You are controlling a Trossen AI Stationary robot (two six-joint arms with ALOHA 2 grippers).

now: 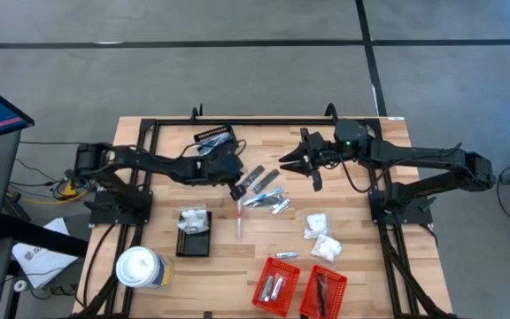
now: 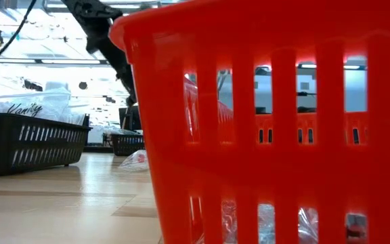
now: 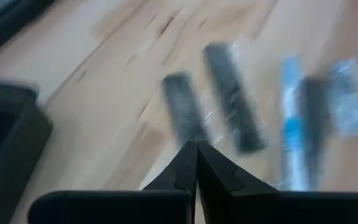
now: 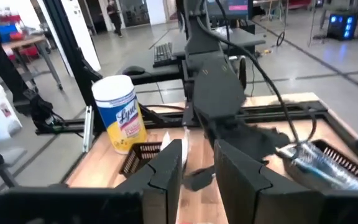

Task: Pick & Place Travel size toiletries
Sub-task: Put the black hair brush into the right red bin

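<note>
**Jaws together on my left, a little apart on my right**

Closed tight and holding nothing, my left gripper (image 1: 237, 191) hangs over the middle of the table (image 1: 361, 275), just beside the dark sticks (image 3: 229, 93) and silvery sachets (image 1: 268, 200) lying there. My right gripper (image 1: 301, 164) sits toward the far edge with its jaws slightly parted; whether anything is between them I cannot tell.

One black basket (image 1: 215, 139) stands at the far edge, another (image 1: 194, 243) toward the near left, with white packets inside. Two red baskets (image 1: 277, 285) sit at the near edge, the white wipes tub (image 1: 140, 268) at the near left corner. More white packets (image 1: 324, 239) lie near the right side. A thin pinkish tube (image 1: 239, 221) lies mid-table.
</note>
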